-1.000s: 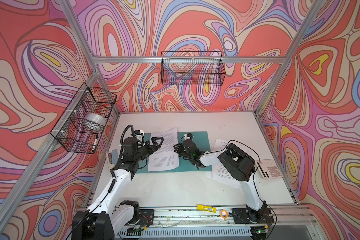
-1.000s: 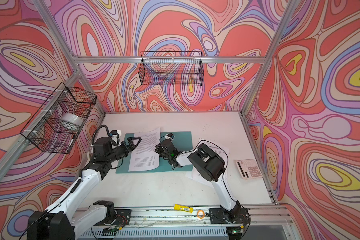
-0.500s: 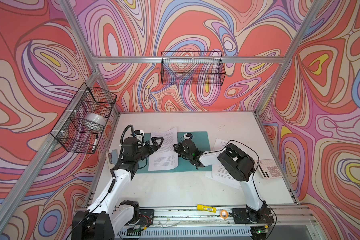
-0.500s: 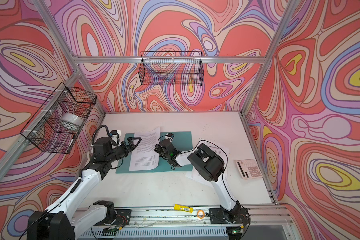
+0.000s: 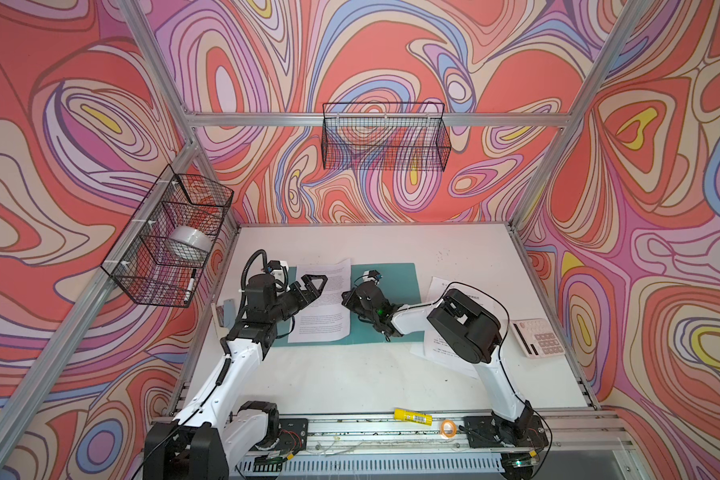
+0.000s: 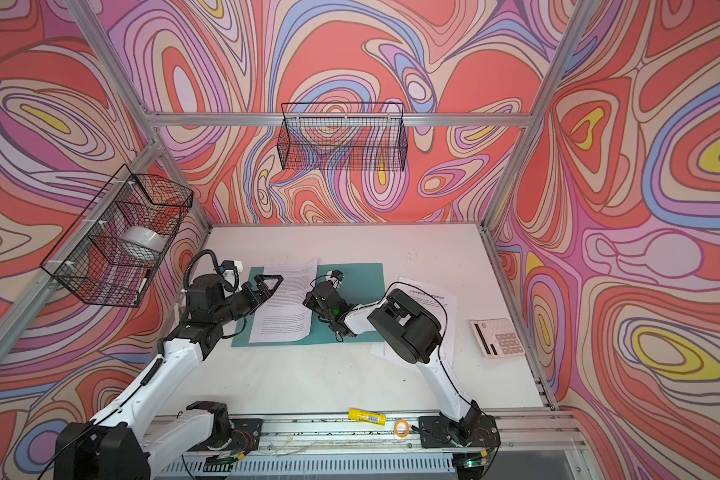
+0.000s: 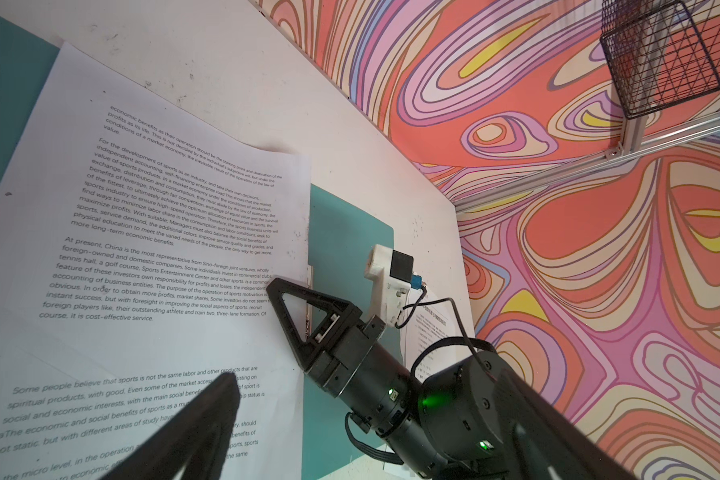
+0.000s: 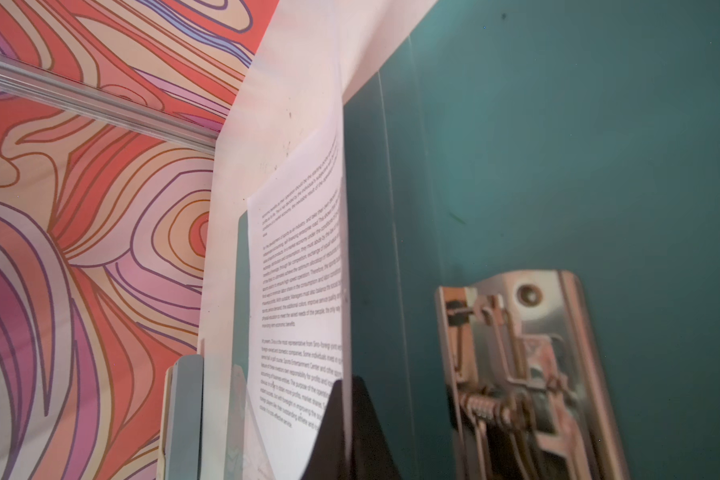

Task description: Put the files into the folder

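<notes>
Take the far wall as 12 o'clock on the white table (image 5: 350,374). Your folder (image 5: 404,279) lies open and flat, a little to the 9 o'clock side of the table's middle, and its teal inside faces up in both top views (image 6: 366,282).

One printed sheet (image 5: 325,324) already lies on the folder's 9 o'clock half. Its 12 o'clock end sticks out past the folder's edge onto the table. Its 3 o'clock edge runs along the spine.

Your left gripper (image 5: 314,289) is over the sheet's 9 o'clock side with its jaws wide apart and nothing between them. The left wrist view shows one of its fingers (image 7: 200,419) above the lines of text, clear of the paper.

Your right gripper (image 5: 345,296) reaches in from 3 o'clock across the bare teal half. Its jaws are together and the tip sits at the sheet's 3 o'clock edge (image 7: 273,287). You cannot tell from these views whether it only presses there or has the paper's edge pinched. The right wrist view shows the metal clip (image 8: 528,365) on the teal panel just beside that finger, with the sheet (image 8: 300,291) beyond it.

The loose sheets (image 5: 437,353) are on the table at the folder's 3 o'clock side, partly hidden under your right arm.

Further toward 3 o'clock, near the table's edge, lies a calculator (image 5: 539,338). At 6 o'clock, a yellow glue stick (image 5: 412,415) and an orange tape ring (image 5: 447,427) rest on the base rail.
</notes>
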### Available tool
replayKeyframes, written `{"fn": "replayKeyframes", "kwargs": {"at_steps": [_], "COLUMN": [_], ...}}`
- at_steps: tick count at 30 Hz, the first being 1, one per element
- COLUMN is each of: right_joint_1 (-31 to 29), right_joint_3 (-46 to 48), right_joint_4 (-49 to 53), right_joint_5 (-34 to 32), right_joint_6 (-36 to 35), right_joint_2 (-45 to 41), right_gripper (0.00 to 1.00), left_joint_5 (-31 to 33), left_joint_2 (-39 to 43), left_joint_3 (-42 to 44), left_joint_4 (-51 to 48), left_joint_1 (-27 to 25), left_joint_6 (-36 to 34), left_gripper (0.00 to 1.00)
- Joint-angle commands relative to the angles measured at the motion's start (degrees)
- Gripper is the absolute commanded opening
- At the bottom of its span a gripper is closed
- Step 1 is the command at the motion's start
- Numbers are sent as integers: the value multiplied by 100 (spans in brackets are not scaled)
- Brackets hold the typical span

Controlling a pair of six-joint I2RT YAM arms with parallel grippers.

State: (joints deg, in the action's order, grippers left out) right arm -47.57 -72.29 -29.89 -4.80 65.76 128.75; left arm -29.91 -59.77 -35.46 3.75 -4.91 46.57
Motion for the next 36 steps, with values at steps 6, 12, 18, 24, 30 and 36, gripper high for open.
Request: {"fn": "replayKeyframes", "kwargs": {"at_steps": [6, 12, 18, 24, 30, 36], "right_joint_1": [-224, -259, -229, -145, -121, -170], "right_joint_3": [-237, -101, -120, -13, -328, -517], "right_joint_4": [175, 281, 368, 375, 405, 462], "right_joint_5": [-162, -521, -669, -722, -330, -270], "right_joint_6": [-1, 101, 45, -55, -217, -160], "right_joint_2": [216, 73, -7, -164, 6, 114], "right_gripper": [0, 0, 0, 0, 0, 0], "left_joint_5": [39, 30, 28, 29, -8, 22], "left_joint_2": [0, -12, -18, 9, -59, 0], "left_joint_3": [47, 53, 56, 49, 60, 62], "left_joint_4": [-60, -67, -66, -70, -9, -48], "left_joint_1": [-21, -29, -28, -28, -28, -28], "left_joint_6": [-42, -25, -25, -34, 2, -25], "left_gripper": [95, 95, 95, 95, 95, 95]}}
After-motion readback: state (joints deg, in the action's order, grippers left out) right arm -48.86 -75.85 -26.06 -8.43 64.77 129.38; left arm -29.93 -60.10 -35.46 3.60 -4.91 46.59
